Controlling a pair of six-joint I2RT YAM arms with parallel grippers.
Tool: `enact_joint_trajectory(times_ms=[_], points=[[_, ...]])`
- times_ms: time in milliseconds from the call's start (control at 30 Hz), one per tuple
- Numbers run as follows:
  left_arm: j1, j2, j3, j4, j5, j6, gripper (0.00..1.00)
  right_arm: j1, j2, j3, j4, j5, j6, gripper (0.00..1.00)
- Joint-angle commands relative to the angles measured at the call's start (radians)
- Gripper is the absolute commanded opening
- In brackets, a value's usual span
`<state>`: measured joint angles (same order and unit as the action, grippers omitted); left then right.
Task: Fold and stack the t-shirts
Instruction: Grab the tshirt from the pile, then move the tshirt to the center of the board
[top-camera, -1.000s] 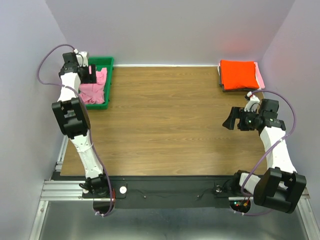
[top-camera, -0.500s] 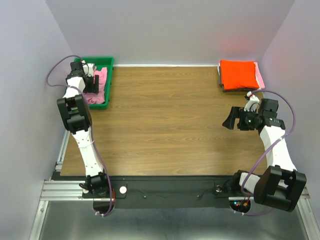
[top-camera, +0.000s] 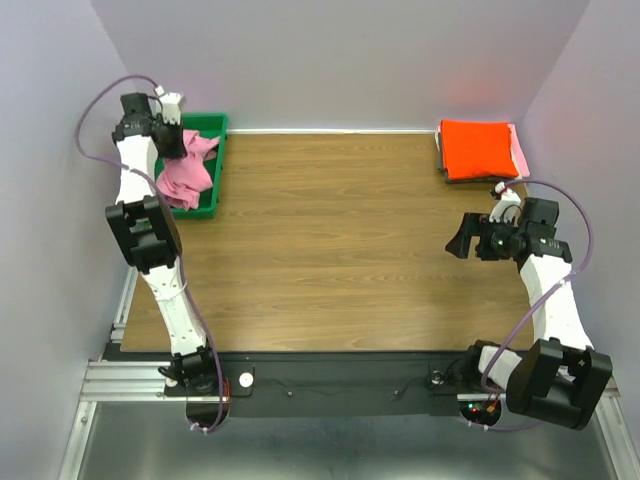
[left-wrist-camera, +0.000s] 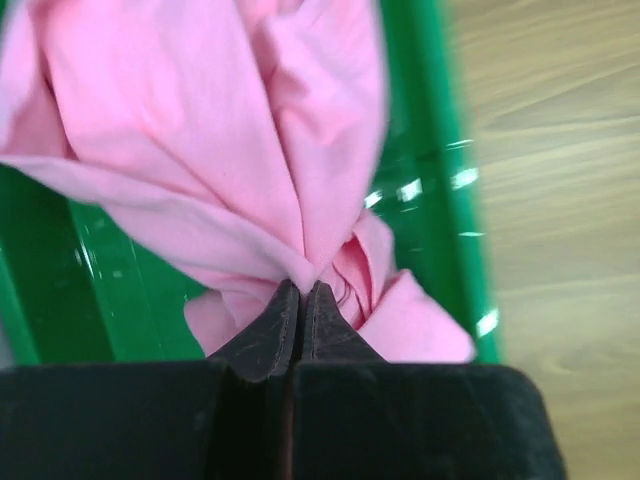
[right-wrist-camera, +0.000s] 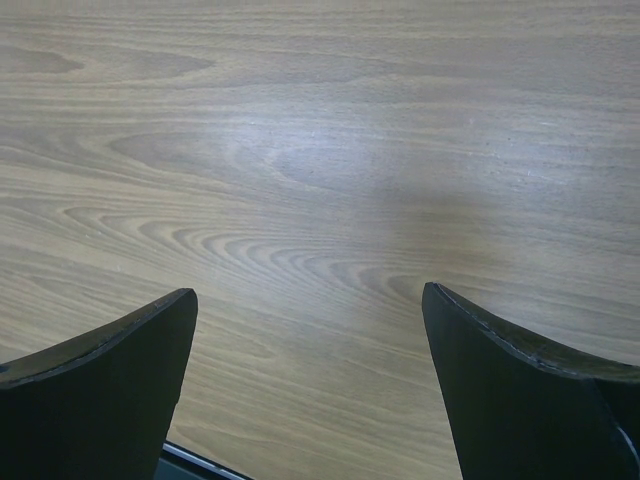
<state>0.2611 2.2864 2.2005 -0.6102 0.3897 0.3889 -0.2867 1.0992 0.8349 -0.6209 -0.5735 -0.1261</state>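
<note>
From the top camera I see the left end effector (top-camera: 172, 140) over the green tray (top-camera: 216, 128), pinching a pink t-shirt (top-camera: 186, 175) that drapes bunched down into the tray. An orange t-shirt (top-camera: 477, 148) lies folded at the far right corner of the bench (top-camera: 330, 230). My left wrist camera shows that end effector pressed together on a pink fold. The right wrist camera shows the right end effector (right-wrist-camera: 310, 300) spread wide above bare wood.
</note>
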Motion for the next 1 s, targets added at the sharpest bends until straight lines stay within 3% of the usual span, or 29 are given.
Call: enact_joint_trajectory(times_ms=[0,400,567,633,700,733,833,967], points=[[-0.022,-0.293,0.044,0.019,0.283,0.004,0.00,0.003,-0.045,-0.002,0.032,-0.012,0.002,1.00],[-0.333,-0.556,0.012,0.119,0.515,-0.157,0.00,0.003,-0.094,0.004,0.030,0.009,0.011,1.00],[-0.395,-0.614,-0.131,0.167,0.753,-0.213,0.00,0.003,-0.119,0.024,0.032,0.023,0.009,1.00],[-0.395,-0.643,-0.215,0.124,0.770,-0.164,0.40,0.003,-0.117,0.027,0.030,0.018,0.010,1.00],[-0.393,-0.654,-0.329,0.046,0.712,-0.020,0.65,0.003,-0.110,0.033,0.029,0.015,0.006,1.00],[-0.390,-0.653,-0.362,-0.044,0.645,0.043,0.94,0.003,-0.108,0.035,0.027,0.017,-0.001,1.00],[-0.315,-0.650,-0.554,-0.132,0.612,0.218,0.99,0.003,-0.095,0.041,0.024,0.011,-0.024,1.00],[-0.276,-0.695,-0.739,-0.103,0.583,0.296,0.99,0.003,-0.030,0.059,0.016,-0.054,-0.053,1.00]])
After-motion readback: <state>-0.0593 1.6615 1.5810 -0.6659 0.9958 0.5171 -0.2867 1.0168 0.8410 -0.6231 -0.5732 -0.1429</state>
